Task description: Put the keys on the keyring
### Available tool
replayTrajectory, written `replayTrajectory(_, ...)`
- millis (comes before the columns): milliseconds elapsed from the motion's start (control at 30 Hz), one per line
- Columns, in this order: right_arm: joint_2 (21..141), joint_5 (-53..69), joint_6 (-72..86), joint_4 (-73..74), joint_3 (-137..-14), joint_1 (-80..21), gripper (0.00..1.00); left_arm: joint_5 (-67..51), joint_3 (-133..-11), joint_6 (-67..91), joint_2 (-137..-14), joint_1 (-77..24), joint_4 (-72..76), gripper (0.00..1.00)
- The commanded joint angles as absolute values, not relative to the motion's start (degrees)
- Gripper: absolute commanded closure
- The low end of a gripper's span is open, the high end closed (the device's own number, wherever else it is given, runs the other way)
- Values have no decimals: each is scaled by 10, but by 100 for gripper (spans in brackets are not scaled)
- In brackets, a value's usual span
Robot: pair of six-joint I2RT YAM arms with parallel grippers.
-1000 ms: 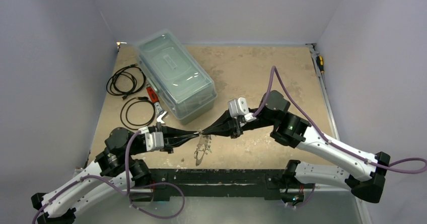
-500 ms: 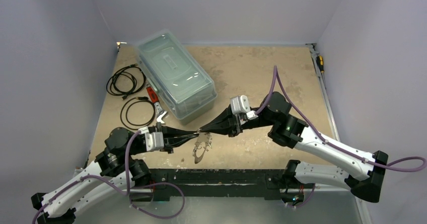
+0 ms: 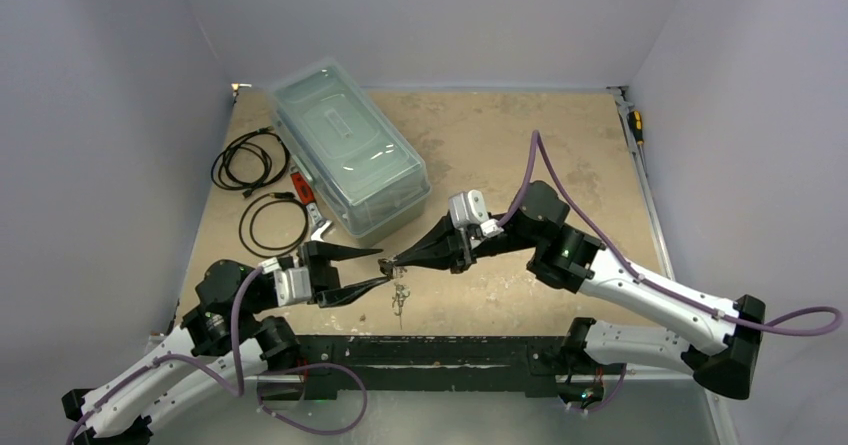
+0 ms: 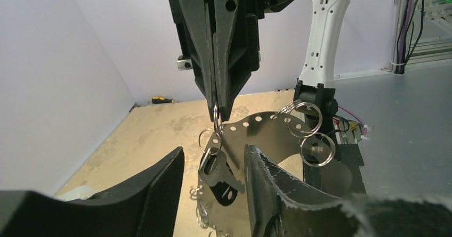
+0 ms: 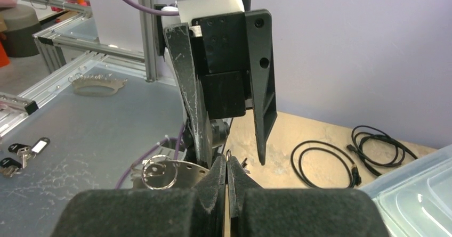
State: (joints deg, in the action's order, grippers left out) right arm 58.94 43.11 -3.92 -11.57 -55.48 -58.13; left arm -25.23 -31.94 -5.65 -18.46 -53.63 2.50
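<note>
From my station, the right gripper [image 4: 217, 113] has its black fingers pressed shut on one small metal ring [image 4: 216, 121] of the pale whitish-grey thin curved band keyring [image 4: 266, 133]. The keyring hangs below that pinch, near the front edge of the sandy brown table [image 3: 500, 145]. A dark-headed small metal key [image 4: 216, 176] dangles from the band. The left gripper [image 3: 384, 267] faces it, jaws spread wide and holding nothing, with the keyring between its fingertips [image 4: 250, 157].
</note>
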Motion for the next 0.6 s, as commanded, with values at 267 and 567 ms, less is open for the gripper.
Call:
replayTrajectory(267, 609, 447, -29, -179, -560, -584, 100, -263, -315, -63, -178, -533, 43, 70)
replayTrajectory(567, 623, 460, -25, -192, -563, -584, 100, -260, -317, -62, -187, -533, 41, 77)
